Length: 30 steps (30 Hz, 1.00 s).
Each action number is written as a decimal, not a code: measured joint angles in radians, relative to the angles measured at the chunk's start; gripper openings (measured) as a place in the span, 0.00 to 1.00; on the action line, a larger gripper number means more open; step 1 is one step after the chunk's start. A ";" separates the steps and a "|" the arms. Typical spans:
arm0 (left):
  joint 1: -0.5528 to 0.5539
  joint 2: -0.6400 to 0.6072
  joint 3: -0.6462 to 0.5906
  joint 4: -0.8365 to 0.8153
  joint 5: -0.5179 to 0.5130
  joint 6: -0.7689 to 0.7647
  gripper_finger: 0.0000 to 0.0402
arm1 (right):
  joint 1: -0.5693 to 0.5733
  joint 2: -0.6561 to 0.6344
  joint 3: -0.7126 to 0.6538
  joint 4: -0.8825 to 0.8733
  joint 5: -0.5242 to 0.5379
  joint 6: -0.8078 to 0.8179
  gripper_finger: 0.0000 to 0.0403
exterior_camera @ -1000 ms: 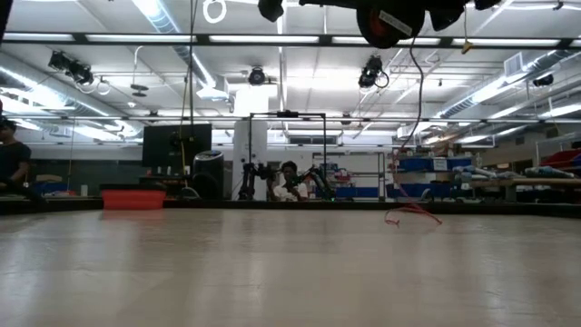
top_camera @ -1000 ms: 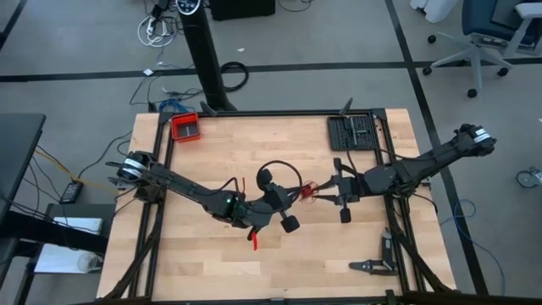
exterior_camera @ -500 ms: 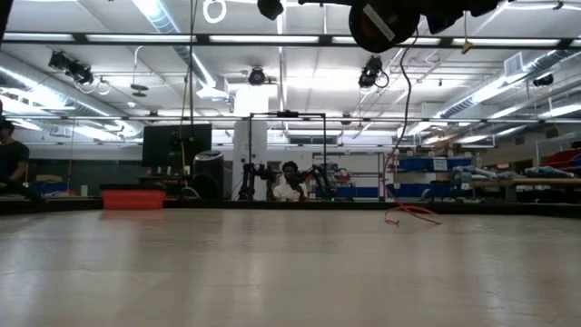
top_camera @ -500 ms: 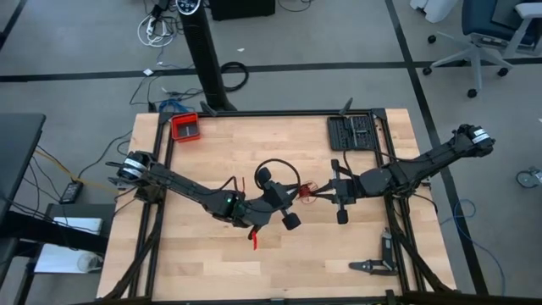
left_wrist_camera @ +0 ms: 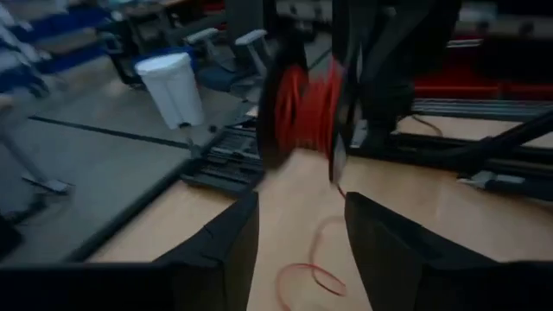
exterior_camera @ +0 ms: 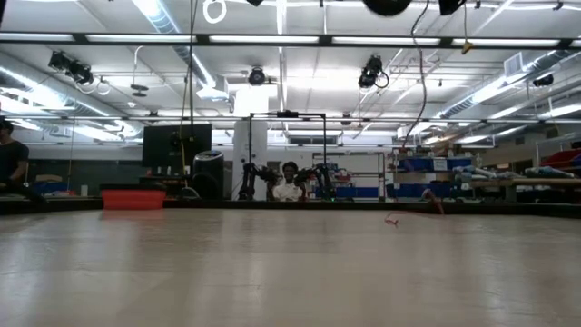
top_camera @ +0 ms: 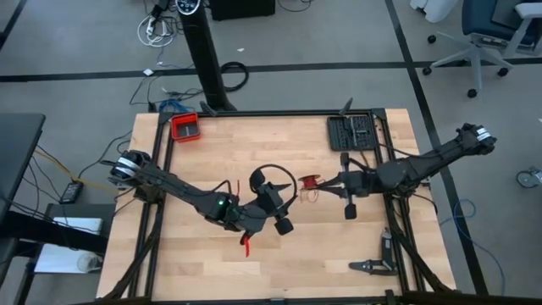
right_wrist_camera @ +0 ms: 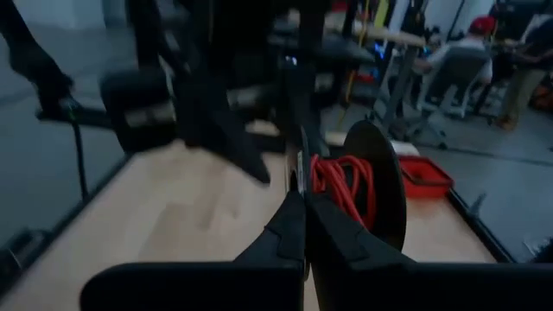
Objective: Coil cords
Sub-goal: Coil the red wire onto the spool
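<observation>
From the high view, the right gripper [top_camera: 326,182] sits a bit right of the table's centre, and the red cord [top_camera: 311,183] is wound on a small spool right at its tip, with a thin loose strand trailing onto the wooden table [top_camera: 220,144] just below. The left gripper [top_camera: 273,202] is at roughly 8 o'clock from that spool, close but apart, jaws spread wide with nothing in them. A red tray [top_camera: 185,127] sits up at the table's 11 o'clock corner and a black tool tray [top_camera: 352,132] at 1 o'clock. Low view mostly shows bare tabletop, with a bit of red cord [exterior_camera: 410,215] lying on it off to the right. Left wrist view: its fingers [left_wrist_camera: 226,240] are wide apart and empty, and the red-wound spool [left_wrist_camera: 304,108] hangs ahead with a loose strand on the wood. Right wrist view: fingers [right_wrist_camera: 298,233] pinched tight on the spool's near disc, red cord [right_wrist_camera: 339,187] coiled behind it.
</observation>
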 joint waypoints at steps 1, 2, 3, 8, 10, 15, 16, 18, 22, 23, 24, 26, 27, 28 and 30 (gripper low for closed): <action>0.002 0.002 -0.003 0.009 0.017 -0.012 0.44 | 0.005 -0.008 0.000 0.014 -0.001 0.003 0.00; 0.008 0.005 -0.007 0.020 0.041 -0.030 0.44 | 0.009 -0.013 0.000 0.027 -0.001 0.006 0.00; 0.014 0.006 -0.012 0.026 0.066 -0.045 0.44 | 0.014 -0.018 0.000 0.036 -0.001 0.007 0.00; 0.047 0.010 -0.072 0.178 0.179 -0.093 0.44 | 0.040 -0.018 0.000 0.120 0.020 0.004 0.00; 0.050 0.010 -0.096 0.249 0.199 -0.094 0.44 | 0.052 -0.001 0.000 0.166 0.044 -0.016 0.00; 0.063 0.047 -0.125 0.353 0.211 -0.122 0.44 | 0.081 0.042 0.000 0.251 0.085 -0.066 0.00; 0.065 0.056 -0.123 0.373 0.212 -0.126 0.44 | 0.085 0.052 0.000 0.260 0.089 -0.072 0.00; 0.070 0.063 -0.124 0.383 0.212 -0.128 0.44 | 0.090 0.072 0.000 0.282 0.093 -0.087 0.00; 0.079 0.083 -0.123 0.420 0.225 -0.137 0.44 | 0.089 0.109 0.000 0.330 0.093 -0.099 0.00; 0.081 0.088 -0.123 0.430 0.233 -0.138 0.44 | 0.089 0.118 0.000 0.341 0.093 -0.111 0.00; 0.083 0.089 -0.123 0.434 0.245 -0.139 0.44 | 0.090 0.122 0.000 0.339 0.098 -0.122 0.00; 0.083 0.089 -0.123 0.437 0.254 -0.139 0.44 | 0.092 0.132 0.000 0.346 0.100 -0.128 0.00; 0.083 0.089 -0.123 0.438 0.260 -0.139 0.44 | 0.092 0.135 0.000 0.352 0.100 -0.128 0.00; 0.083 0.089 -0.123 0.439 0.266 -0.139 0.44 | 0.092 0.136 0.000 0.347 0.100 -0.129 0.00; 0.083 0.089 -0.123 0.441 0.272 -0.139 0.44 | 0.092 0.137 0.000 0.351 0.100 -0.133 0.00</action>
